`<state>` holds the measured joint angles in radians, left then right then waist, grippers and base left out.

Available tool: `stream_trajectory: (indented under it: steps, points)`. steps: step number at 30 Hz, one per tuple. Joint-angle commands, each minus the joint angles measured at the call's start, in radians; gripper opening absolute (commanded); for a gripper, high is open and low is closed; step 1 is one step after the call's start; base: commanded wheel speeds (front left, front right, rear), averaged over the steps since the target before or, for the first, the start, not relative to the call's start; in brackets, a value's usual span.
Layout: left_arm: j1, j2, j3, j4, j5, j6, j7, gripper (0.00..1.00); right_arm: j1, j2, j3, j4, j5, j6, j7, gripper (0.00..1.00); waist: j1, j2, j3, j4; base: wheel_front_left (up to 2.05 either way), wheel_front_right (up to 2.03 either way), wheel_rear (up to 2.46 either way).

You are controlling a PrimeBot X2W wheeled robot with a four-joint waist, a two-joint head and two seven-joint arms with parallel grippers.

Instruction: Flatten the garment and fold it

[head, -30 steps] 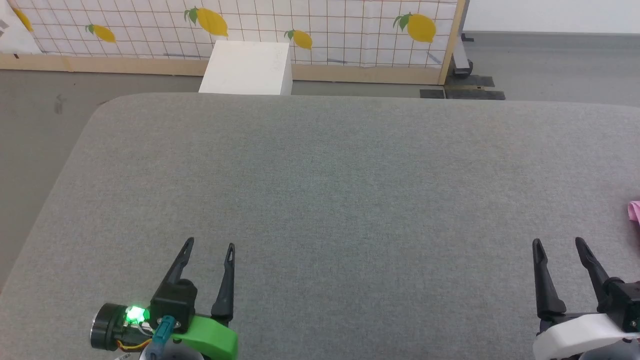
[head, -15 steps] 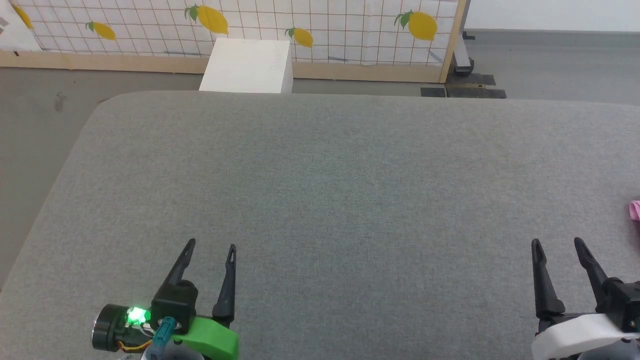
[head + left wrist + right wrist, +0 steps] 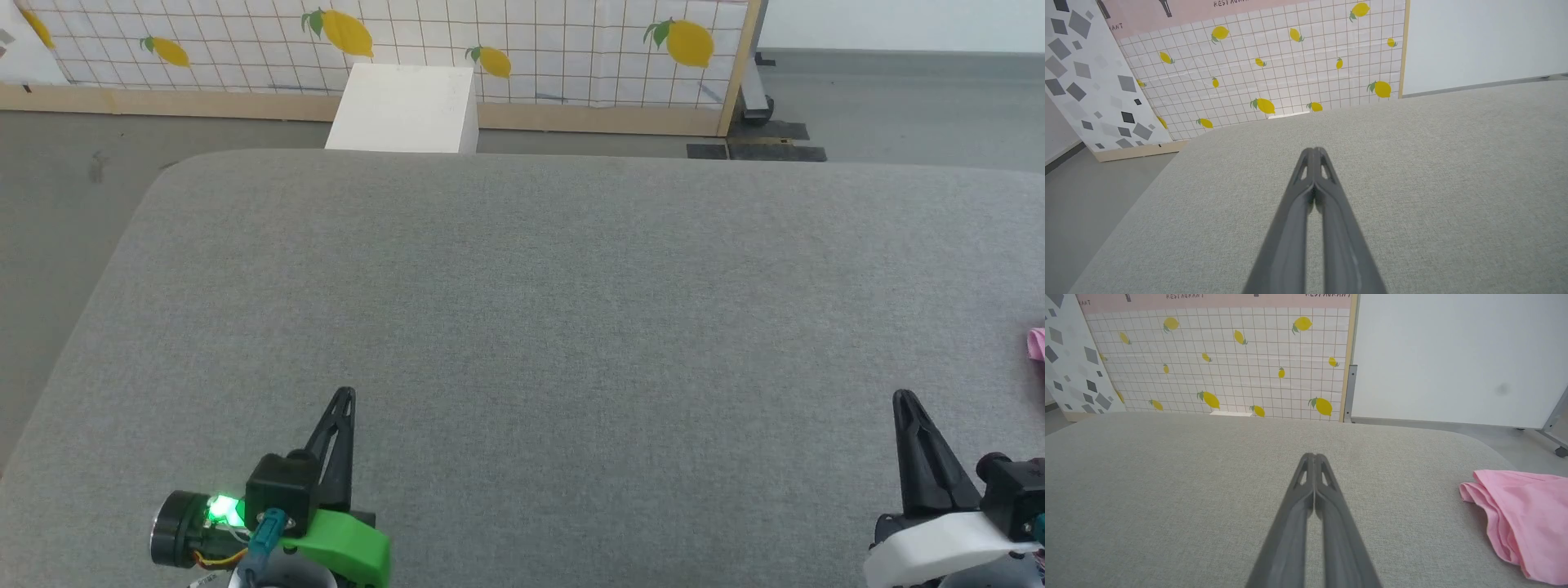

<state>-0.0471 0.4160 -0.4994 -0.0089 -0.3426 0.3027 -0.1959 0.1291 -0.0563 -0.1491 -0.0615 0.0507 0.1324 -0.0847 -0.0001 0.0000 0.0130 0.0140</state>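
Left pincer (image 3: 346, 400) and right pincer (image 3: 903, 400), both spread 1 second ago, are now pressed together and empty, low in frame. Garment (image 3: 1523, 514) lies bunched at right edge of desk (image 3: 531, 286), untouched; flattening judged not begun.

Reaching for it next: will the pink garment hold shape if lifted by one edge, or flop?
Likely floppy: the pink garment lies in soft folds, so it should drape and hang. Probably light, as the fabric looks thin. It may drag and bunch on the textured grey table.
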Motion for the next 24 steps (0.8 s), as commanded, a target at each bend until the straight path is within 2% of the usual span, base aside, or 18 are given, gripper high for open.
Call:
stream_trajectory:
  steps: [1,24]
  points:
    - [0.004,-0.010,0.014,0.001,0.012,-0.009,0.003,0.00,-0.011,0.001,0.005,0.003,-0.004,0.000,0.004,0.00,0.0001,0.0000,0.000,0.000,0.00,0.00,0.00]
    - [0.013,-0.081,0.111,0.002,0.078,-0.067,0.042,0.00,-0.034,0.002,0.034,0.015,-0.014,0.000,0.020,0.00,0.0001,0.0000,-0.003,-0.003,0.00,0.00,0.00]
